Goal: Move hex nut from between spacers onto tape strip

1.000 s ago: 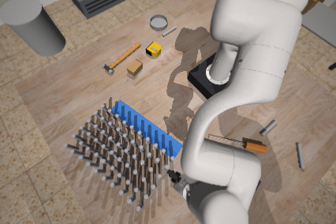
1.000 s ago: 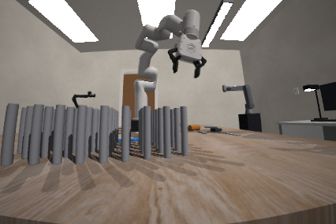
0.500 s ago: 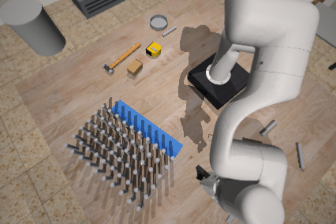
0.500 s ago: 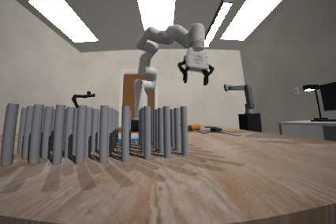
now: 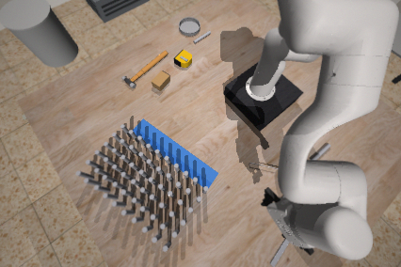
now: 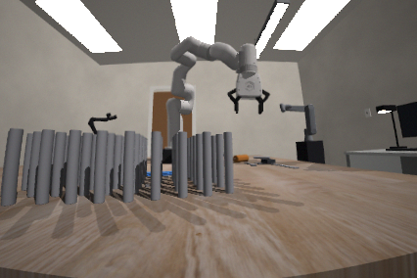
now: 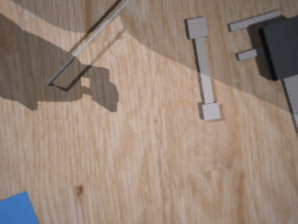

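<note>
The gripper [image 6: 249,105] hangs wide open and empty, high above the hook pick [image 7: 90,42]; a misaligned descent could nudge the thin shaft away.

Matt wooden table [image 7: 150,165], dull grey metal spacers [image 6: 129,165].

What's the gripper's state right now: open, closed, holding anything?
Gripper: fully open, holding nothing, raised well above the table.
</note>
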`<state>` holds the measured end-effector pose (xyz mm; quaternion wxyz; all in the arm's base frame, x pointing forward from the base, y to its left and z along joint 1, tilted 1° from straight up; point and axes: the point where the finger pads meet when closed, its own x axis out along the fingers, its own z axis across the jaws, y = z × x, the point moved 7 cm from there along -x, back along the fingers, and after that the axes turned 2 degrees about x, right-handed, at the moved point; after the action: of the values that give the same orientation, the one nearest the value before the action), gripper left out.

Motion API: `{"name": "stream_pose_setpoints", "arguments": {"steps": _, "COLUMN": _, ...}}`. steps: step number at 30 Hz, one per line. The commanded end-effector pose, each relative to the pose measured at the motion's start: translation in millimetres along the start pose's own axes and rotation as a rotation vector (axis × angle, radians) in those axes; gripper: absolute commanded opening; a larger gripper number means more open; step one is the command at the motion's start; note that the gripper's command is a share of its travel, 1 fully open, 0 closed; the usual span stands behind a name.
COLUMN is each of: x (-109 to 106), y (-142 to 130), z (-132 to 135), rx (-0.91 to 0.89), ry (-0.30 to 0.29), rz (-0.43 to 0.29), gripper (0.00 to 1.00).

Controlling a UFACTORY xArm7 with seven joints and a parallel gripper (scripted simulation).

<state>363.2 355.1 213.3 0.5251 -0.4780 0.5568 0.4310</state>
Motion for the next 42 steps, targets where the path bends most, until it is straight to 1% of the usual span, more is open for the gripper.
{"name": "stream_pose_setpoints", "arguments": {"steps": 1, "x": 0, "y": 11, "z": 4, "rx": 0.036, "ry": -0.013, "rz": -0.013, "gripper": 1.00}}
{"name": "stream_pose_setpoints", "arguments": {"steps": 2, "x": 5, "y": 29, "z": 8, "rx": 0.088, "ry": -0.021, "rz": -0.009, "gripper": 1.00}}
{"name": "stream_pose_setpoints", "arguments": {"steps": 18, "x": 5, "y": 29, "z": 8, "rx": 0.088, "ry": -0.021, "rz": -0.009, "gripper": 1.00}}
{"name": "stream_pose_setpoints", "arguments": {"steps": 20, "x": 14, "y": 66, "z": 13, "rx": 0.189, "ry": -0.034, "rz": 0.000, "gripper": 1.00}}
{"name": "stream_pose_setpoints", "arguments": {"steps": 37, "x": 14, "y": 66, "z": 13, "rx": 0.189, "ry": -0.034, "rz": 0.000, "gripper": 1.00}}
{"name": "stream_pose_setpoints", "arguments": {"steps": 39, "x": 24, "y": 100, "z": 15, "rx": 0.287, "ry": -0.043, "rz": 0.009, "gripper": 1.00}}
{"name": "stream_pose_setpoints", "arguments": {"steps": 42, "x": 24, "y": 100, "z": 15, "rx": 0.287, "ry": -0.043, "rz": 0.009, "gripper": 1.00}}
